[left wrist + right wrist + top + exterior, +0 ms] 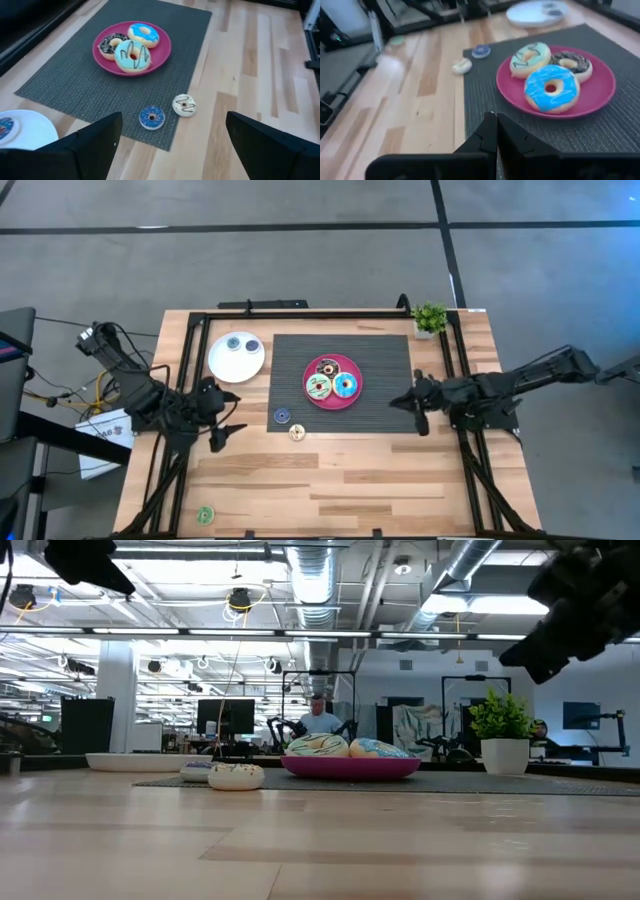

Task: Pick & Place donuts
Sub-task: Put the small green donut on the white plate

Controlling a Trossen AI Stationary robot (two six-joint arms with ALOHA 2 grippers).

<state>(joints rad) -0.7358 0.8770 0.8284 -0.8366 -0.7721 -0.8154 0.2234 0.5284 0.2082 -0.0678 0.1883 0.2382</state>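
Three larger donuts, chocolate-brown [327, 367], pale green [318, 388] and light blue [347, 386], lie on the pink plate [333, 402] on a dark mat. A tiny blue donut [151, 117] lies at the mat's near edge and a tiny cream one [184, 105] lies on the wood beside it. Two tiny donuts [243, 344] lie on the white plate [225, 365]. A tiny green donut [205, 515] lies near the table's front left corner. My left gripper [228, 423] hangs open left of the tiny pair. My right gripper [492, 125] is shut over the mat, right of the pink plate.
A small potted plant [430, 318] stands at the far right corner of the mat [390, 370]. Black frame rails [300, 315] run along the table's far, left and right sides. Bare wood [380, 480] stretches along the near half of the table.
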